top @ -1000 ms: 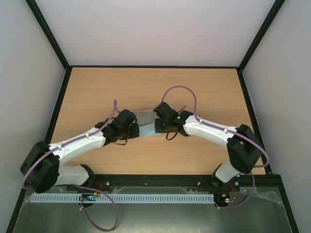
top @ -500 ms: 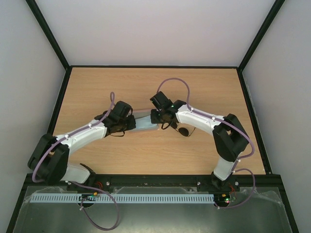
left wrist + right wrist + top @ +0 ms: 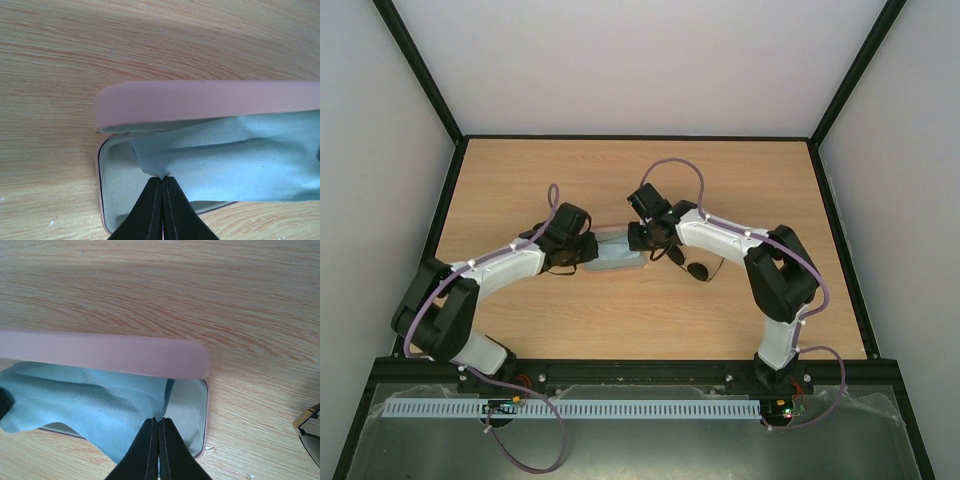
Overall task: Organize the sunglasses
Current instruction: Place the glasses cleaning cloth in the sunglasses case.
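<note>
The pink case (image 3: 617, 252) lies open at mid-table, its lid (image 3: 210, 102) raised over the grey lining; it also shows in the right wrist view (image 3: 100, 354). The light blue cloth (image 3: 235, 160) hangs stretched over the case's inside. My left gripper (image 3: 163, 178) is shut on the cloth's left corner. My right gripper (image 3: 158, 421) is shut on the cloth's (image 3: 90, 400) right corner. The sunglasses (image 3: 692, 265) lie on the table just right of the case, under my right arm. One lens edge (image 3: 310, 432) shows at the right of the right wrist view.
Bare wooden table (image 3: 620, 180) lies behind the case, bounded by a black frame and white walls. Purple cables loop over both arms.
Both grippers have moved back and left with the cloth stretched between them, over the open case. The sunglasses have come out from under my right arm and lie uncovered.
</note>
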`<control>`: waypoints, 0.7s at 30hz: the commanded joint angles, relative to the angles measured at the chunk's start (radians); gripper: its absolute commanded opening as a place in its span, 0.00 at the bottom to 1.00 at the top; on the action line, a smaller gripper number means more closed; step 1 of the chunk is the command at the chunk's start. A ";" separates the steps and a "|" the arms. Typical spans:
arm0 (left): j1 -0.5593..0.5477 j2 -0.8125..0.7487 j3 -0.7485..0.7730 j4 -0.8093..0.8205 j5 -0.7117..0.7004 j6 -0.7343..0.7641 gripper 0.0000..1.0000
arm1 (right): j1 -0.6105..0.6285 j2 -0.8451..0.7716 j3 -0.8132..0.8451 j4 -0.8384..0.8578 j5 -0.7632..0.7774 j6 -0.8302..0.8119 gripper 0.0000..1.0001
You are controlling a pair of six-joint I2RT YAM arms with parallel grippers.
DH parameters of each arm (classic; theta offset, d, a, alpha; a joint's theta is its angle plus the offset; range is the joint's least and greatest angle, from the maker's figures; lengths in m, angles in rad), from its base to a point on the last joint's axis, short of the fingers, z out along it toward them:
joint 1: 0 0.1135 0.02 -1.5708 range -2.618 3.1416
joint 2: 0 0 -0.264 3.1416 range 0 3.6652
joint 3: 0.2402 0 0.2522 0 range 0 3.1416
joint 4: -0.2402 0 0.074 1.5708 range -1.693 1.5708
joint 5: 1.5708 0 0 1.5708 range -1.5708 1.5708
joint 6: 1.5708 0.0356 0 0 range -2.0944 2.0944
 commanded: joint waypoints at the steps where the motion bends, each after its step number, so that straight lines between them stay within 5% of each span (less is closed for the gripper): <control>1: 0.012 0.031 0.004 0.028 0.011 0.025 0.02 | -0.008 0.028 0.022 -0.018 -0.021 -0.017 0.01; 21: 0.020 0.072 -0.075 0.075 0.048 0.021 0.02 | -0.017 0.096 0.021 0.005 -0.051 -0.026 0.01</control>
